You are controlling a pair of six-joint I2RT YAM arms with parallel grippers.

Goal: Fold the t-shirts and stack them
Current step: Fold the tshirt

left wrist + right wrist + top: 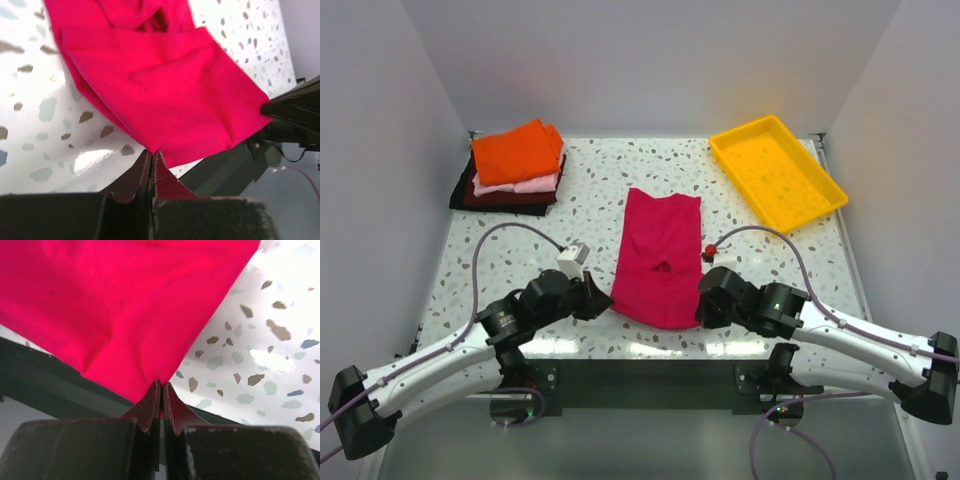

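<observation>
Fingers of the left gripper [151,156] clenched on the near-left corner of the crimson-magenta cloth t-shirt [660,255]; right gripper [161,386] clenched on its near-right corner. Shirt lies lengthwise mid-table on the speckled white table [590,205]; stack of folded orange, pink and maroon shirts [515,165] far-left; yellow plastic tray [722,150] far-right.

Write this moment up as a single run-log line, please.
left gripper: shut on crimson t-shirt, near-left corner | right gripper: shut on its near-right corner | folded stack: back left of table
</observation>
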